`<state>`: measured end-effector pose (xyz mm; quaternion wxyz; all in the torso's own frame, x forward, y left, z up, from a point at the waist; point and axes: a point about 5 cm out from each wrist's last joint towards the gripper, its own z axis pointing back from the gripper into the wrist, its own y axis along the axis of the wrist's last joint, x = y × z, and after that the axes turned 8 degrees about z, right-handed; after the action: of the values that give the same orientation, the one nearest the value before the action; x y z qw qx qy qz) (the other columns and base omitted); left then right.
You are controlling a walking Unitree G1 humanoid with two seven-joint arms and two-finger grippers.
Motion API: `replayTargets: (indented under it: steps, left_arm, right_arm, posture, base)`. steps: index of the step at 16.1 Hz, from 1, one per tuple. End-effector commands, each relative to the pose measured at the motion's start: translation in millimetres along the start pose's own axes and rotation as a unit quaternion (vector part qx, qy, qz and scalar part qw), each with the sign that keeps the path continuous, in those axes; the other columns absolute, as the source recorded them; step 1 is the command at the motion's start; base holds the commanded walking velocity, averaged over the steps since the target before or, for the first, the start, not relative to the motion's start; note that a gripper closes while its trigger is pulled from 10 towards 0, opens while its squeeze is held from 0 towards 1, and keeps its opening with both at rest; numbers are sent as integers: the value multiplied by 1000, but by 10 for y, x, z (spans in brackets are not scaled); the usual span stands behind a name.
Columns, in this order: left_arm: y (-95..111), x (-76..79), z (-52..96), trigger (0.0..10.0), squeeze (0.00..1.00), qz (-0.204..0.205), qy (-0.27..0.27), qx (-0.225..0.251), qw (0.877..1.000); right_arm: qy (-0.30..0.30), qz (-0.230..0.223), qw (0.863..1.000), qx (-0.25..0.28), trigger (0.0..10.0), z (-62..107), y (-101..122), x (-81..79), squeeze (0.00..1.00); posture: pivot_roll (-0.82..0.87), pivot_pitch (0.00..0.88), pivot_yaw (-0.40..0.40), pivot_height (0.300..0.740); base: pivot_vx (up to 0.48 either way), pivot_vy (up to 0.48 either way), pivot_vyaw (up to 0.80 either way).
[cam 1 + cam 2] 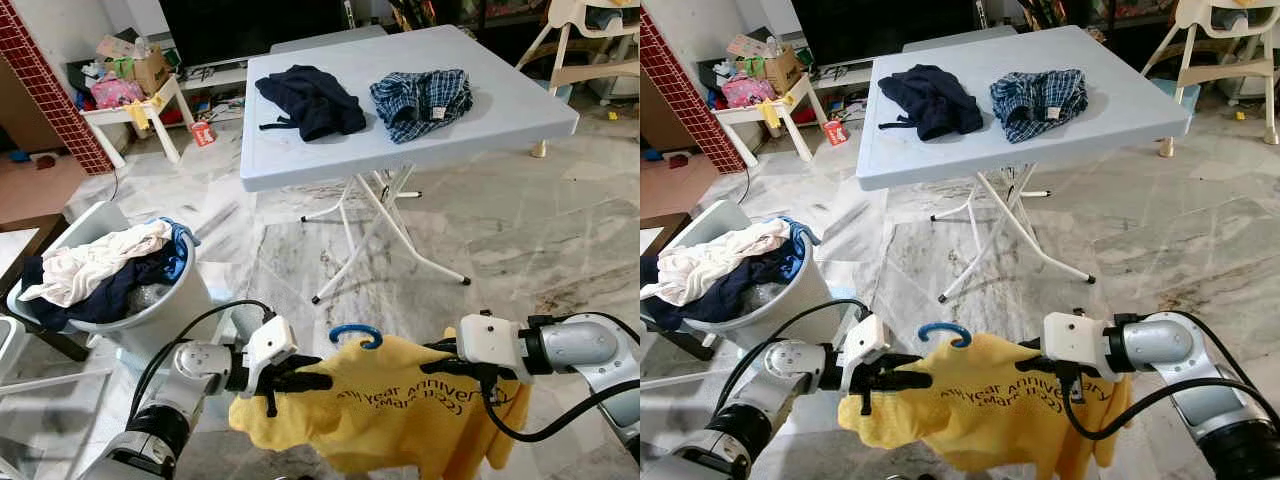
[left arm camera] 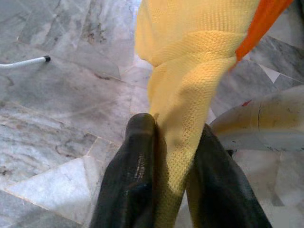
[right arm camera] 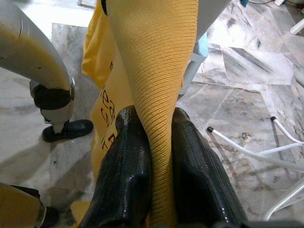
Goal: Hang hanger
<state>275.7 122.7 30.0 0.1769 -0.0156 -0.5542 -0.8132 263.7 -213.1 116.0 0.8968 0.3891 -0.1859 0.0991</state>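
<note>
Your left hand [image 1: 318, 381] is clamped on one shoulder of the yellow shirt [image 1: 380, 415], and the left wrist view shows the knit pinched between both black fingers [image 2: 128, 175]. Your right hand [image 1: 445, 350] is pinching the other shoulder the same way, with cloth squeezed between its fingers [image 3: 126, 175]. The shirt hangs spread between the two hands, low in front of you and above the marble floor [image 1: 560, 240]. The blue hanger [image 1: 356, 334] sits in the collar, with its hook poking up between the hands.

Ahead of you there is an open stretch of floor up to the folding desk [image 1: 520, 110], whose white legs [image 1: 370, 230] splay out beneath it. A dark garment [image 1: 310, 100] and a plaid shirt [image 1: 422, 100] lie on the desk top, close to its near edge.

To your left, near your left arm, stands a laundry basket [image 1: 150, 315] heaped with white, navy and blue clothes [image 1: 95, 265].
</note>
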Motion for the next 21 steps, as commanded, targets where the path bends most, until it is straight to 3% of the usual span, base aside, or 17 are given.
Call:
replayTargets:
  steps: [1, 7, 8, 9, 12, 15, 19, 20, 21]
  left_arm:
    - [-14, -38, 76, 0, 0, 5, 6, -8, 1000]
    - [-53, 29, -13, 0, 0, -5, 0, -10, 1000]
    - [-74, 38, -12, 0, 0, -6, 3, -12, 1000]
    - [-95, 44, -8, 0, 0, -11, 9, -14, 1000]
    - [-136, 42, 12, 0, 0, -21, 24, -22, 999]
    - [-185, 34, 59, 0, 0, -25, 40, -29, 998]
    - [-199, -16, 106, 0, 0, -45, 89, -29, 995]
    - [-182, -47, 126, 0, 0, -55, 116, -23, 991]
    - [-158, -123, 184, 0, 0, -86, 176, -28, 980]
  right_arm:
    - [-12, 18, 1000, 15, 10000, 36, 94, 93, 0]
    - [-8, 10, 1000, 24, 10000, -51, 106, 59, 0]
    - [-6, 7, 1000, 26, 10000, -56, 106, 52, 353]
    - [-4, -3, 999, 32, 10000, -51, 107, 53, 1000]
    - [-2, -15, 999, 33, 10000, 20, 94, 116, 1000]
    - [-53, 7, 999, 2, 10000, 120, 60, 331, 1000]
    - [-91, 17, 996, -16, 10000, 9, 28, 373, 1000]
    - [-117, 15, 993, -30, 10000, -34, -13, 397, 1000]
    - [-193, -7, 980, -56, 10000, -85, -90, 475, 1000]
  posture:
    - [-220, 19, 168, 740]
    - [-216, 15, 166, 740]
    - [-217, 13, 167, 740]
    - [-216, 13, 166, 740]
    - [-215, 12, 161, 740]
    - [-209, 9, 153, 740]
    - [-204, 8, 146, 740]
    - [-202, 7, 145, 740]
    - [-200, 7, 142, 740]
  base:
    - [0, 0, 0]
    - [0, 0, 0]
    - [0, 0, 0]
    - [0, 0, 0]
    - [0, 0, 0]
    - [0, 0, 0]
    - [0, 0, 0]
    - [0, 0, 0]
    - [0, 0, 0]
